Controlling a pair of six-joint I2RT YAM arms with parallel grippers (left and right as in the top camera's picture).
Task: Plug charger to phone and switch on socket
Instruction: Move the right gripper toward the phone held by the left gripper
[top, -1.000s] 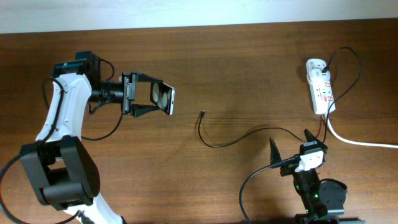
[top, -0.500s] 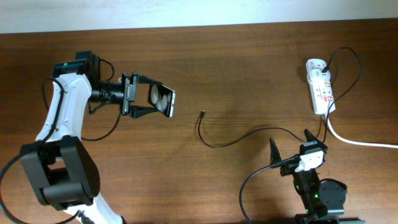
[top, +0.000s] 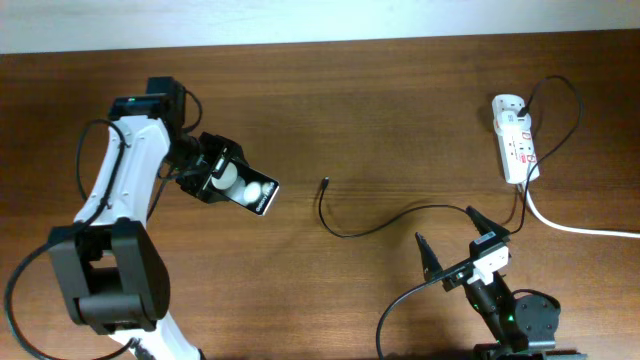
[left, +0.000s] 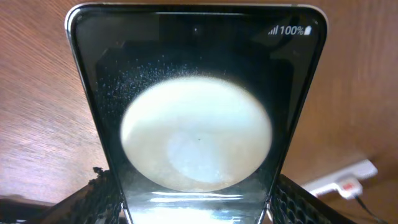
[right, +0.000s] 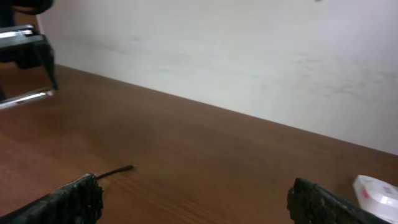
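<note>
My left gripper (top: 222, 182) is shut on the black phone (top: 245, 186) and holds it above the table at the left, tilted down to the right. The phone fills the left wrist view (left: 196, 118), its face showing a big white blob and "100%". The charger (top: 345, 230) is a thin black cable lying mid-table; its plug tip (top: 327, 182) points up-left, apart from the phone, and shows in the right wrist view (right: 118, 170). The white socket (top: 514, 138) lies at the far right. My right gripper (top: 448, 236) is open and empty near the front edge.
A thick white cord (top: 575, 228) runs from the socket off the right edge. The socket's corner shows in the right wrist view (right: 376, 190) and in the left wrist view (left: 345, 182). A pale wall (right: 249, 56) stands behind the table.
My left arm has swung the phone down and rotated it, so it now tilts toward the lower right. My right gripper has turned and shifted slightly left. The cable and the socket have not moved.
</note>
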